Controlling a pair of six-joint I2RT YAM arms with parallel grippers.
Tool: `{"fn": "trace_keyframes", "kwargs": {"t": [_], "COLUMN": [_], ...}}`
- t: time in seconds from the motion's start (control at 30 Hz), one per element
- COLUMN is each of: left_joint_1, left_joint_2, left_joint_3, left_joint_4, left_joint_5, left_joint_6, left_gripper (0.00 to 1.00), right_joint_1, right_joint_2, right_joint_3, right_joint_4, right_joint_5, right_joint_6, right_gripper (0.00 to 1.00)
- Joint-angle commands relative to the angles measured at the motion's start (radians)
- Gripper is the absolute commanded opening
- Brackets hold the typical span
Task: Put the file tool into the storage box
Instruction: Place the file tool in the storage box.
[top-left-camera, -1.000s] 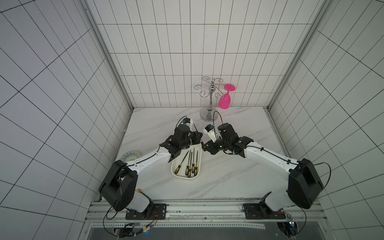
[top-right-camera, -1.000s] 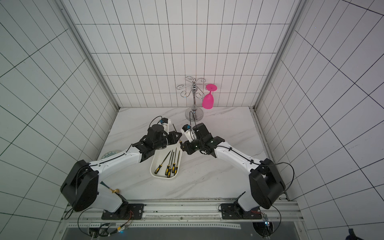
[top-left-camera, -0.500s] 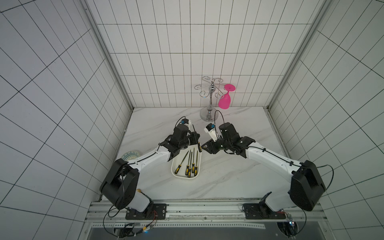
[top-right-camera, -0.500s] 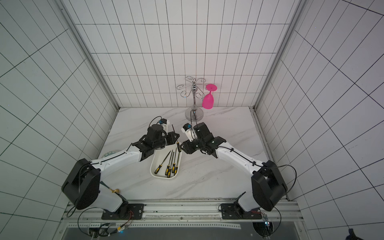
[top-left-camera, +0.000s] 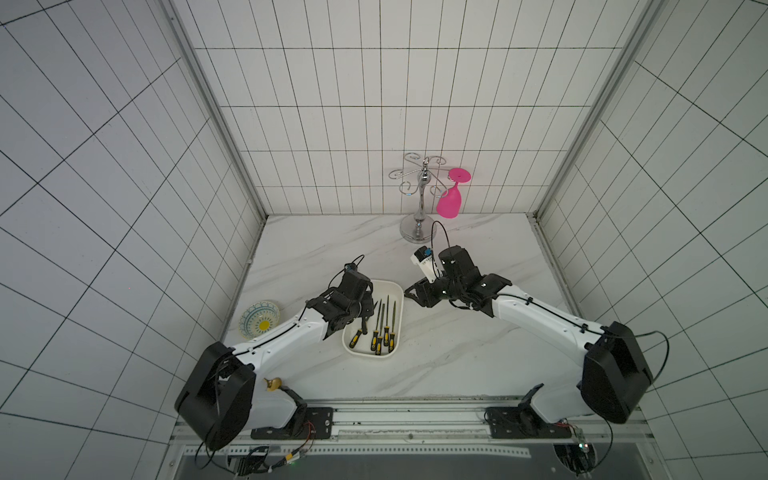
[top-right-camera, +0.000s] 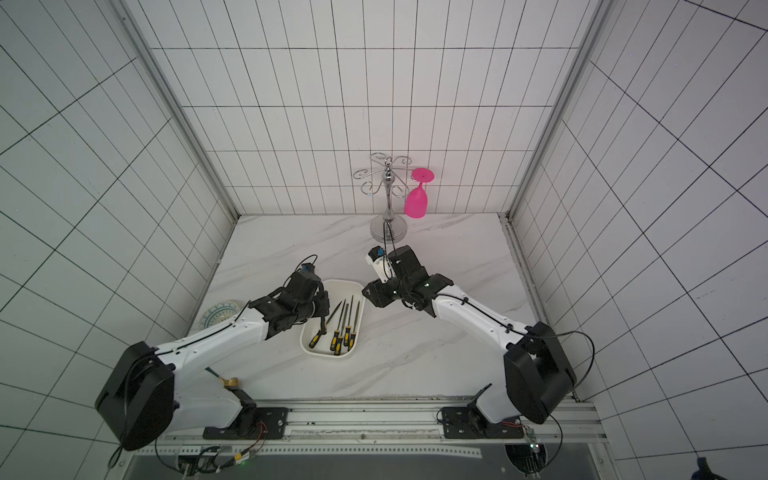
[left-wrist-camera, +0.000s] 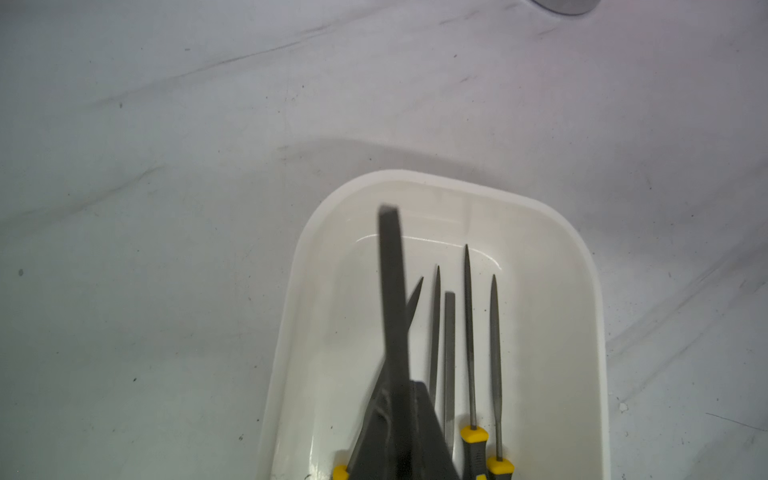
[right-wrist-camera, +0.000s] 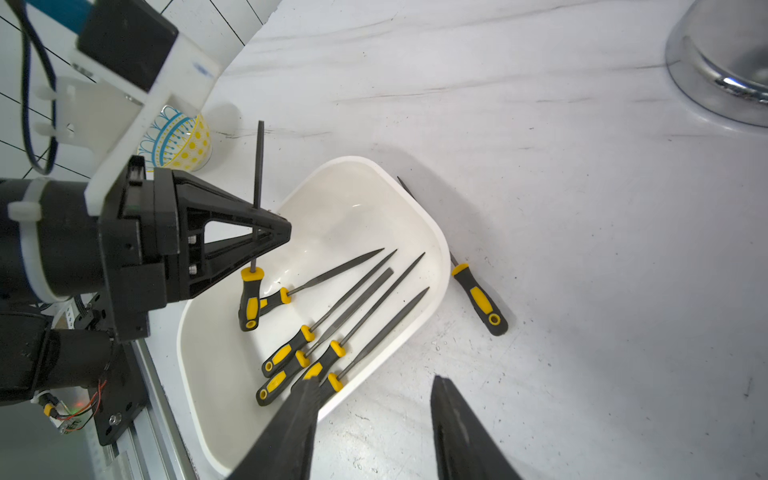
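Storage box (top-left-camera: 400, 320): white, shallow, round-cornered, standing on the marbled surface (top-left-camera: 457, 357) between the two arms; seen also in the left wrist view (left-wrist-camera: 540, 291) and the right wrist view (right-wrist-camera: 357, 187). Contents: five files (right-wrist-camera: 353, 291) with black-and-yellow handles, lying flat and roughly side by side, with their tips toward the far end of the box. Held file (right-wrist-camera: 260, 166): upright over the box on the left arm's side, blade up and handle hanging down inside the rim; whether the handle touches the floor of the box cannot be told, and its blade is blurred in the left wrist view (left-wrist-camera: 392, 282). Left gripper (right-wrist-camera: 270, 232): jaws drawn close around the held file's shank just above the handle; shown over the box in both top views (top-left-camera: 365, 309). Right gripper (right-wrist-camera: 374, 399): jaws parted, holding nothing, just outside the box (top-left-camera: 415, 296). Loose file (right-wrist-camera: 478, 297): flat on the surface outside the box, just beside its short far rim. Patterned dish (top-left-camera: 259, 320): near the left wall, apart from the box. Chrome glass stand (top-left-camera: 420, 199): at the back of the surface, with a pink glass (top-left-camera: 449, 203) hanging upside down from one arm.
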Motion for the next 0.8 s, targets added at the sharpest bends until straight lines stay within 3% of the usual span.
{"fn": "trace_keyframes", "kwargs": {"t": [0.0, 0.07, 0.17, 0.4, 0.77], "left_joint_1": [-0.021, -0.029, -0.031, -0.031, -0.032], "left_joint_2": [0.037, 0.062, 0.079, 0.081, 0.067], "left_joint_3": [0.008, 0.026, 0.035, 0.025, 0.007], "left_joint_4": [-0.026, -0.034, -0.035, -0.008, 0.019], "left_joint_5": [-0.019, -0.02, -0.018, -0.021, -0.026], "left_joint_6": [0.017, 0.026, 0.03, 0.027, 0.016], "left_gripper": [0.27, 0.39, 0.48, 0.5, 0.5], "right_joint_1": [-0.003, -0.01, -0.03, -0.078, -0.078], "right_joint_2": [0.044, 0.08, 0.121, 0.206, 0.408], "right_joint_3": [-0.026, -0.015, 0.005, 0.025, 0.13], "right_joint_4": [0.011, 0.007, -0.008, -0.013, -0.015], "right_joint_5": [0.06, 0.084, 0.117, 0.168, 0.176], "right_joint_6": [0.008, 0.009, 0.008, 0.011, -0.007], "right_gripper": [0.49, 0.49, 0.5, 0.57, 0.59]}}
